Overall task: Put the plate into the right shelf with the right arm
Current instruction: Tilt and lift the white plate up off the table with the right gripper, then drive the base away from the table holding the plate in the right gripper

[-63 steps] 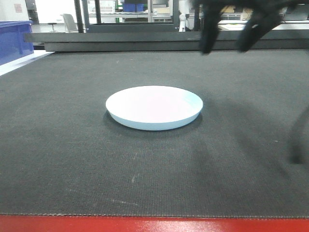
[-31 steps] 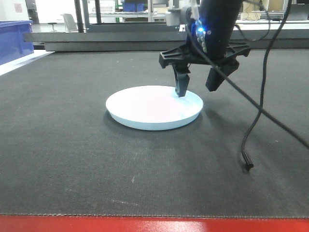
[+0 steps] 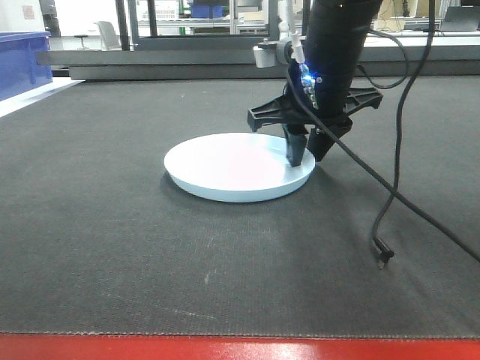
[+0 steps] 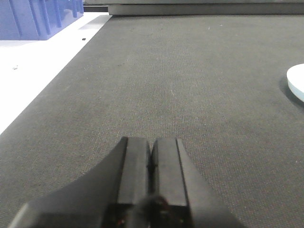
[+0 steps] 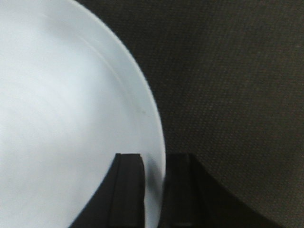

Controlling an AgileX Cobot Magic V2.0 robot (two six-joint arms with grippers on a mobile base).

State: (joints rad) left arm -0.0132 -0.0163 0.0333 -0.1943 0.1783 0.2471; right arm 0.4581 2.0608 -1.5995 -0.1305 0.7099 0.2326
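Note:
The white round plate (image 3: 232, 166) lies flat on the dark mat (image 3: 112, 247) in the middle of the front view. My right gripper (image 3: 304, 157) points down at the plate's right rim. In the right wrist view the gripper (image 5: 153, 190) has one finger inside the plate (image 5: 61, 118) and one outside, closed narrowly on the rim. My left gripper (image 4: 151, 156) is shut and empty, low over the mat, with the plate's edge (image 4: 297, 80) far to its right. The right shelf is out of view.
A blue bin (image 3: 22, 64) stands at the far left on a white surface (image 4: 38, 71). A loose black cable (image 3: 390, 202) hangs from the right arm to the mat. A red table edge (image 3: 240, 349) runs along the front. A grey ledge (image 3: 172, 64) crosses the back.
My right gripper came down from above, moved left to the plate's right rim, and its jaws went from wide open to closed on the rim. The plate has not moved.

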